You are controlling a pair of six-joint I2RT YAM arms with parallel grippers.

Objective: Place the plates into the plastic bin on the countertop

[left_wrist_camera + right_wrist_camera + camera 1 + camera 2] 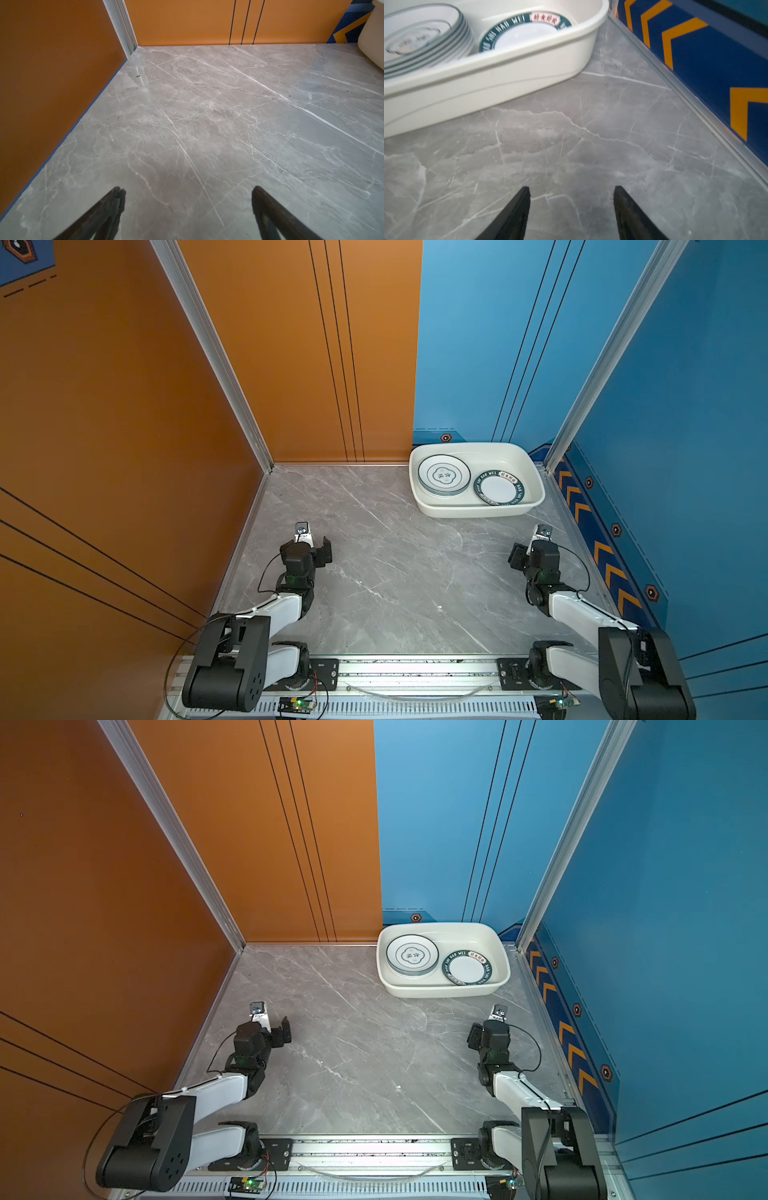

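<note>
At the far right corner of the countertop (395,572) I see the plastic bin (478,511), and the plates (444,475) lie inside it: a thin-rimmed stack on its left side, a teal-banded plate (498,489) just beside it. My left gripper (188,190) hangs over the marble, jaws spread wide, holding nothing. My right gripper (572,188), near the bin's front wall, has its jaws parted less widely and grips nothing.

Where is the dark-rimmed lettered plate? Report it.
In both top views the lettered plate sits inside the plastic bin, at its right end, beside the stack of plates.
</note>
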